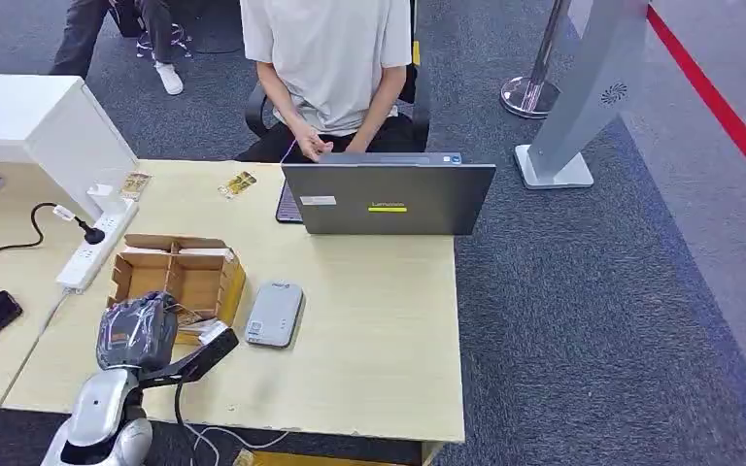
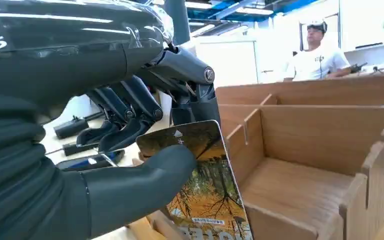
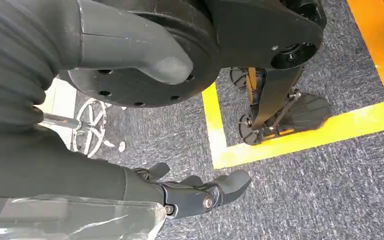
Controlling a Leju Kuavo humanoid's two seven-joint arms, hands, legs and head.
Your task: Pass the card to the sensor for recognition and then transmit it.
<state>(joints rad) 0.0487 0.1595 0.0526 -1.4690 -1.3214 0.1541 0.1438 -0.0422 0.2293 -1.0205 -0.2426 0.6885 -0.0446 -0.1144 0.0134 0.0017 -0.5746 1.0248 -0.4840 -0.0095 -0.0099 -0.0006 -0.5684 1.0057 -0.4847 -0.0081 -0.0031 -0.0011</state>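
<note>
Pinching the card [image 2: 200,185] between thumb and dark fingers [image 2: 130,130], the left hand [image 1: 136,330] sits at the near edge of the cardboard box [image 1: 177,275], and the card stands in the box's front compartment. Just right of the box lies the grey sensor [image 1: 274,315] on the table [image 1: 379,330]. Down by the carpet hangs the right hand [image 3: 190,192], fingers extended, holding nothing.
</note>
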